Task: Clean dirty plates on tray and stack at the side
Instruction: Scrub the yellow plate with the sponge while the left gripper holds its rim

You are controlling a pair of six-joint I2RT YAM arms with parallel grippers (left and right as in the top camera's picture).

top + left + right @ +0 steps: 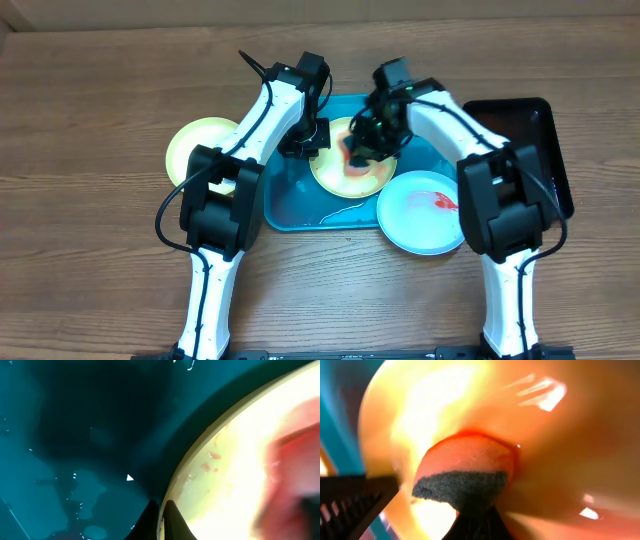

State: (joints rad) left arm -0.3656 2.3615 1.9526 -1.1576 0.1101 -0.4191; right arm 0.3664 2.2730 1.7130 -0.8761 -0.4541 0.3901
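Observation:
A green-rimmed plate [352,178] with red smears lies on the turquoise tray [290,205]. My left gripper [306,142] is shut on its left rim; the left wrist view shows the fingers [162,521] pinching the rim of the plate [235,470] over the wet tray [75,435]. My right gripper [366,140] is shut on an orange sponge with a dark scouring side [462,472] and presses it on the plate [440,400]. A second green plate [195,150] lies on the table to the left. A pale blue-white plate [420,215] with a red smear lies at the tray's front right corner.
A black tray [535,130] stands on the table at the right, behind the right arm. The tray's front left part holds a film of water [300,200]. The wooden table surrounds everything.

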